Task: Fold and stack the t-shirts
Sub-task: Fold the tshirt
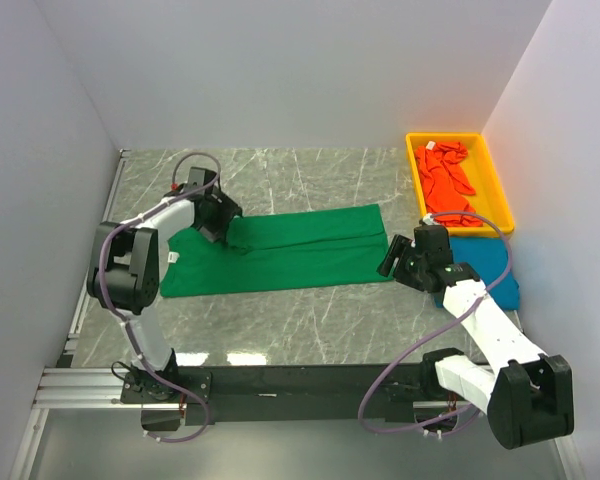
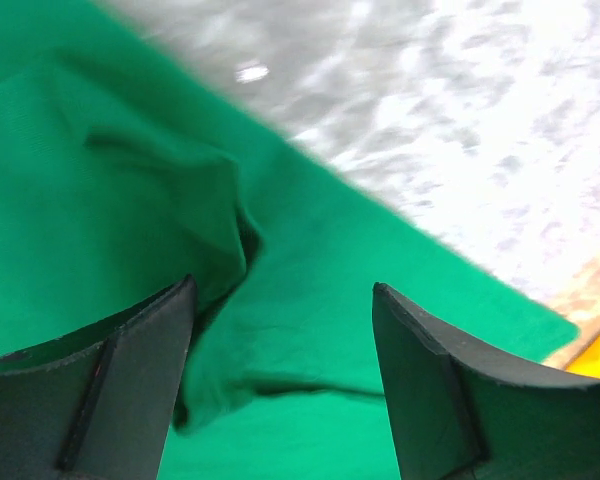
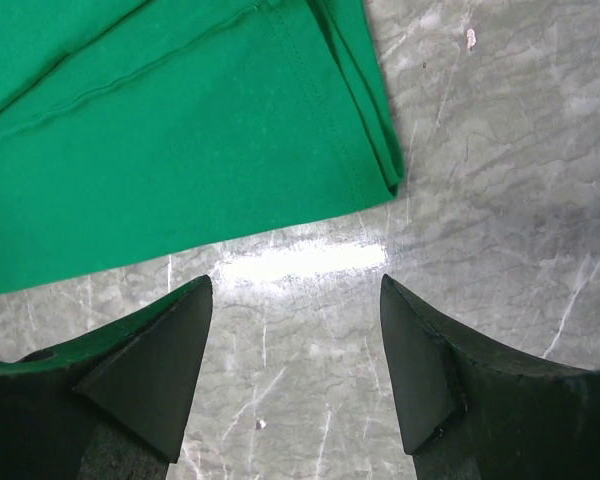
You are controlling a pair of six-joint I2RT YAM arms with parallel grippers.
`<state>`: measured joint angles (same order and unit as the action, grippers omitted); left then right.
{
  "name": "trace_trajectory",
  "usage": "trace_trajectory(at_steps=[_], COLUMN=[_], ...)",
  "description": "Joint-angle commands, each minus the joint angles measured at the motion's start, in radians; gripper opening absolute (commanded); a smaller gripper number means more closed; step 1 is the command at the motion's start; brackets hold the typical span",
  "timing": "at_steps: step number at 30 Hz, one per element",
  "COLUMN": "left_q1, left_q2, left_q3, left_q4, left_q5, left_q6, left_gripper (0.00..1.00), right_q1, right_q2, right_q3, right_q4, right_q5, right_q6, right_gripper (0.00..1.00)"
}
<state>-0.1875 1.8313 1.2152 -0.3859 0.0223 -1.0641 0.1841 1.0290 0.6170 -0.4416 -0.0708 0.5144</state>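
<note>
The left gripper's (image 2: 280, 300) fingers (image 2: 140, 380) stand wide apart with nothing between them, poised over a rumpled pucker at the left end of the green t-shirt (image 1: 290, 250). Whether their tips brush the cloth cannot be told. The right gripper (image 3: 295, 290) is likewise spread and empty, its fingers over the bare marble table (image 1: 300, 330), just beside the shirt's near right hem corner and not touching it.

The green shirt lies across the middle of the table as a long band with its sides folded in, so the lengthwise fold looks done and the crosswise fold is probably the step in hand. That would call for each gripper to come down on its end, pinch through all the layers at once, and carry one end over the other without letting the stacked hem edges slide apart. The bunched left end may need smoothing first.

Further out, the blue t-shirt (image 1: 485, 262) lies on the table under the right arm, and the orange-red t-shirt (image 1: 447, 175) sits crumpled in the yellow bin (image 1: 413, 180) at the far right. Of these two, only the blue one is folded.
</note>
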Motion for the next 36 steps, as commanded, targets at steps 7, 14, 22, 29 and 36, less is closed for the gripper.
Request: trace_trajectory(at_steps=[7,14,22,29,36], left_q1=[-0.066,-0.066,-0.064,0.051,0.132], left_q2=[0.12,0.007,-0.334,-0.54,-0.498], left_q3=[0.243,0.193,-0.071,-0.377,-0.451], left_q4=[0.051,0.032,-0.114,-0.133,-0.09], left_q5=[0.128,0.053,-0.205,-0.233,-0.205], left_q6=[0.026,0.07,0.127,0.142,0.167], left_gripper=[0.77,0.79,0.79,0.79,0.78], right_q1=[0.006,0.009,0.116,0.232,0.293], right_q2=[-0.037,-0.04,0.103,0.323,0.534], right_q3=[0.02,0.016,0.094,0.234,0.355], right_q4=[0.0,0.041,0.069,0.069,0.024], right_q5=[0.013,-0.064,-0.029,0.068,0.15], right_q6=[-0.03,-0.079,-0.1,-0.132,-0.139], right_gripper=[0.74,0.72,0.68,0.66,0.65])
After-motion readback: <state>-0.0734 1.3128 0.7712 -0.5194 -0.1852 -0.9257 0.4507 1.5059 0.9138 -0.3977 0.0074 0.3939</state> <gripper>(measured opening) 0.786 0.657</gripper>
